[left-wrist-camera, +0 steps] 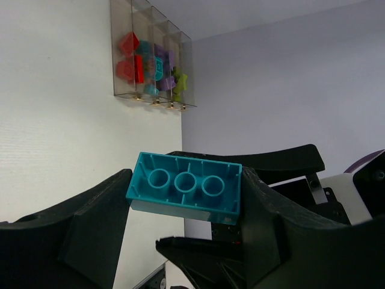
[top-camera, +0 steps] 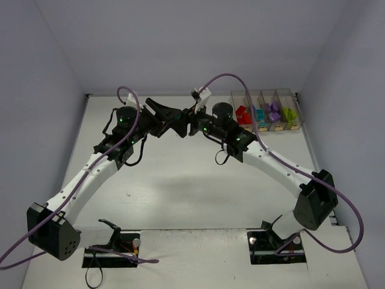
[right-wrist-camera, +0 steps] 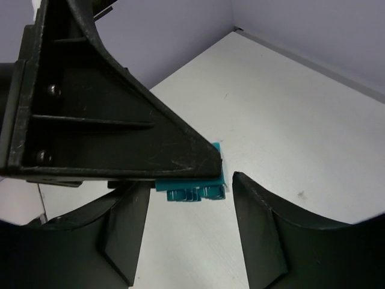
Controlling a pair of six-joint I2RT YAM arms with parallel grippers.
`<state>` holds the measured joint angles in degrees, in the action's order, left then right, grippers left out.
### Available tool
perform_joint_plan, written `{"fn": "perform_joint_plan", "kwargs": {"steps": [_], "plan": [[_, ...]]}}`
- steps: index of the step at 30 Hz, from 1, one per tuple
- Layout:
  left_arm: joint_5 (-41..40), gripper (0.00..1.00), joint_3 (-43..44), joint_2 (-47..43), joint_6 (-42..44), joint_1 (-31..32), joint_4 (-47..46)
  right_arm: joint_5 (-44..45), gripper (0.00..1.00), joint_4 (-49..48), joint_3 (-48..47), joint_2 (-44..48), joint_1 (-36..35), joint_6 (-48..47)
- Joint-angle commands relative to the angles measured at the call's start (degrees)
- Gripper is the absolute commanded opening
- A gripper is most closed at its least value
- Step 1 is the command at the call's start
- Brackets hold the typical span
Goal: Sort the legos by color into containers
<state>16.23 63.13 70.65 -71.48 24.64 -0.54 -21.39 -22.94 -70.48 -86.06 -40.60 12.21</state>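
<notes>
White desk, grey walls. Teal brick clamped end to end in left end effector, aloft at far centre. Right end effector wide, facing it, just beside, nearer containers at far right. Probably a handover rightward.

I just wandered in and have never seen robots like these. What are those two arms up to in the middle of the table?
The left gripper holds a teal brick where the arms meet. The right gripper faces it, fingers open on either side of the brick, not closed; it looks like a handover. In the far right corner, the row of clear containers already holds red, teal, purple and green bricks.
</notes>
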Motion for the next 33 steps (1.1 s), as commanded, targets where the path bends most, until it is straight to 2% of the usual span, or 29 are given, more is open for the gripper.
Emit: {"fn": "perform_joint_plan", "kwargs": {"steps": [1, 5, 6, 9, 10, 11, 15, 16, 20, 26, 31, 33], "plan": [[-0.4, 0.07, 3.3, -0.6, -1.7, 0.3, -5.5, 2.5, 0.52, -7.2, -3.5, -0.1, -0.5, -1.0], [-0.5, 0.07, 3.1, -0.7, -1.7, 0.2, -5.2, 3.1, 0.39, -8.1, -3.8, -0.4, -0.5, -1.3], [-0.6, 0.07, 3.1, -0.8, -1.7, 0.3, -5.2, 3.2, 0.27, -8.0, -3.9, -0.5, -0.4, -1.5], [-0.8, 0.08, 2.8, -0.9, -1.6, 0.3, -5.2, 3.6, 0.07, -7.6, -3.9, -0.6, -0.5, -1.9], [-0.8, 0.13, 2.8, -1.0, -1.6, 0.2, -5.3, 3.8, 0.03, -7.0, -3.8, -0.6, -0.4, -2.0], [-0.8, 0.28, 2.8, -0.9, -1.4, 0.2, -5.1, 3.9, 0.00, -6.6, -3.7, -0.5, -0.5, -2.4], [-2.5, 0.63, 2.8, -1.1, 1.9, 0.3, -2.5, 5.6, 0.00, -3.8, -3.1, 0.2, -0.1, -4.3], [-4.1, 0.71, 2.9, -1.2, 4.8, 0.2, -1.2, 6.2, 0.00, -1.6, -3.0, 0.6, 0.5, -4.9], [-10.9, 0.78, 2.8, -2.5, 14.2, 0.0, 6.1, 7.4, 0.00, 4.5, -3.2, 1.2, 5.4, -6.1], [-20.6, 0.79, 0.1, -6.9, 27.8, -1.7, 13.2, 7.7, 0.00, 13.3, -4.9, 0.3, 15.9, -9.3], [-22.4, 0.79, -0.2, -9.2, 40.8, -1.9, 16.1, 10.6, 0.00, 21.3, -10.5, -5.8, 24.2, -11.7], [-21.7, 0.79, -0.3, -9.9, 43.4, -1.8, 18.2, 11.0, 0.00, 22.3, -13.1, -7.6, 28.2, -14.5]]}}
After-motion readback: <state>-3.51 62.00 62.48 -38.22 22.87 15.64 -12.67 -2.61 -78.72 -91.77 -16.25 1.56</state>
